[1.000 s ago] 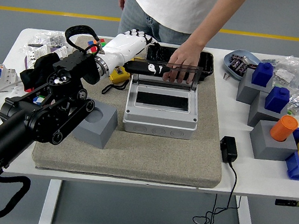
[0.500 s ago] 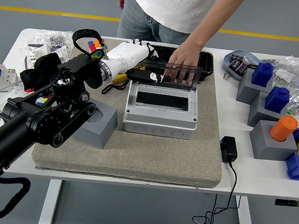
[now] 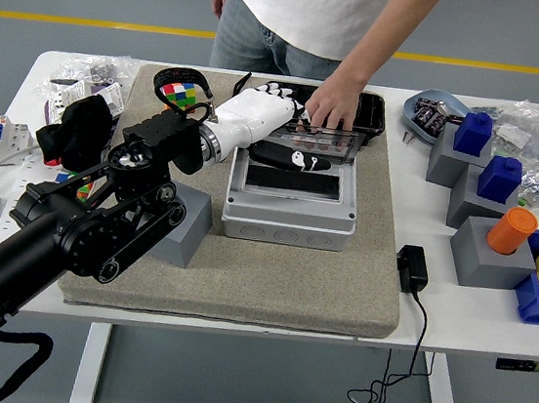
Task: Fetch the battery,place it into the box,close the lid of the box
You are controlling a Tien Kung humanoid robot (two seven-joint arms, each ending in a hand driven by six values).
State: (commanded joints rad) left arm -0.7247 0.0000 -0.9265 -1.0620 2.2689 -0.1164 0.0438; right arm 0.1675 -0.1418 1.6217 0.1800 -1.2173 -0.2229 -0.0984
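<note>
Battery (image 3: 295, 157): not in the left hand (image 3: 260, 122), which is empty over the grey box's (image 3: 289, 207) open top.
Lid (image 3: 334, 139): held upright by a person's hand (image 3: 331, 105).

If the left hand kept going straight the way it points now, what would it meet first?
Probably the person's hand holding the box's raised lid. The left hand, empty over the open box, points right and slightly away; depth from one view is uncertain.

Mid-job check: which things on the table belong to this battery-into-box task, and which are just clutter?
In the job: battery; grey box; its lid, held open by a person's hand.

Lying about: Rubik's cube, orange cylinder, blue blocks, power adapter.
</note>
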